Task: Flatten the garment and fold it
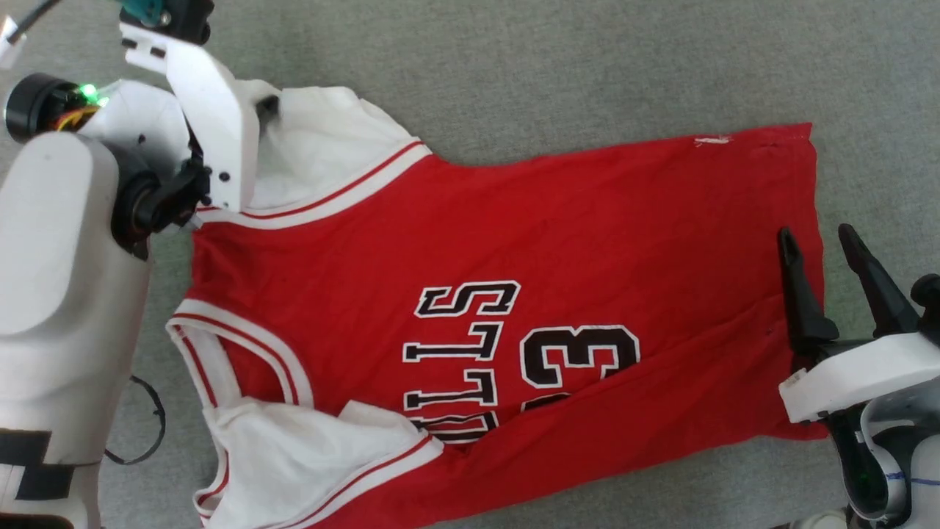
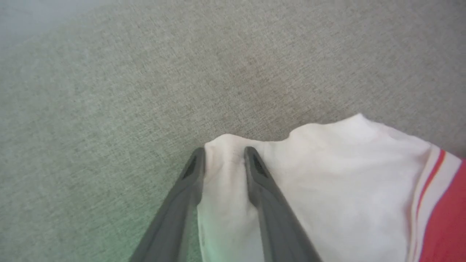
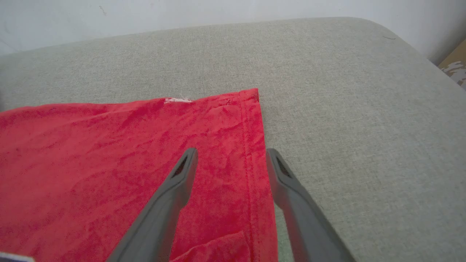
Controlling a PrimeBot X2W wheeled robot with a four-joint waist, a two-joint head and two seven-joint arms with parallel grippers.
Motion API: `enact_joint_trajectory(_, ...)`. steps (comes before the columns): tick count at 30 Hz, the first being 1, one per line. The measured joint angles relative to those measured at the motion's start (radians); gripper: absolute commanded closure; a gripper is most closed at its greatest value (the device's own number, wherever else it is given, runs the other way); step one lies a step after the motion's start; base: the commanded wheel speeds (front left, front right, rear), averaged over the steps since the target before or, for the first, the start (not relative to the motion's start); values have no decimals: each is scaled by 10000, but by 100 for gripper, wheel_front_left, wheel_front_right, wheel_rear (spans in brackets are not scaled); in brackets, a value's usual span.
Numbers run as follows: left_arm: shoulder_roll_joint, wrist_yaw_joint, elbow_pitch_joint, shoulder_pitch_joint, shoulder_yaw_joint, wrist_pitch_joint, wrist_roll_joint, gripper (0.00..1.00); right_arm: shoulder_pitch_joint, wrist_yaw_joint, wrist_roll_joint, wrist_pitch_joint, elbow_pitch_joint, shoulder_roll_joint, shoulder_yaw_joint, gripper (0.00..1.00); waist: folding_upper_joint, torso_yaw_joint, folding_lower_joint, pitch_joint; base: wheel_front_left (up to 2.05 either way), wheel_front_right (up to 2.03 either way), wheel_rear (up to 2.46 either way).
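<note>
Garment point(image 1: 514, 242) lay flat-ish on the grey padded surface point(image 1: 587, 59), left hand point(image 2: 224, 150) open around just a ridge of white sleeve point(image 2: 327, 174), right hand point(image 3: 231, 153) open straddling the hem point(image 3: 251, 145), so imo a shallow pinch could've slipped off or dragged everything crooked.

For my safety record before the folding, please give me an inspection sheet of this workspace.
Surface: grey-green fabric, lightly textured.
Job's things: jersey spread out, lettering up, some creases.
Clutter: nothing seen.
Grippers: left gripper open, a fold of white sleeve between its fingers; right gripper open, astride the hem.
Cables: thin black loop beside the left arm.
Surroundings: pale wall behind the surface.
</note>
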Motion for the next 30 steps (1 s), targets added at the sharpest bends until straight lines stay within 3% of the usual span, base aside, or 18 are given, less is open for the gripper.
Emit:
enact_joint_trajectory(11, -113, -2, -125, 59, -192, -635, -123, 100, -1405, 0, 230, 771, -535, -803, -351, 0, 0, 223, 1, -32, 0, 0, 0)
enact_joint_trajectory(17, -213, -8, -111, 117, -339, -838, -121, 100, -3080, 0, 1151, 3764, 435, -1400, -694, 0, 0, 421, 0, -46, 0, 0, 0)
enact_joint_trajectory(22, -297, -12, -165, -75, -464, -907, -107, 100, -3859, 0, 1143, 6422, 1490, -1935, -754, 0, 0, 577, 1, 148, 0, 0, 0)
enact_joint_trajectory(29, -428, -44, -196, -327, -610, -1011, -107, 100, -4256, 0, 1097, 7532, 1843, -2002, -539, 0, 0, 801, 1, 390, 0, 0, 0)
enact_joint_trajectory(30, -430, -79, -188, -352, -621, -1011, -107, 100, -4261, 0, 1099, 7620, 1839, -2006, -508, 56, 0, 820, 1, 415, 0, 0, 0)
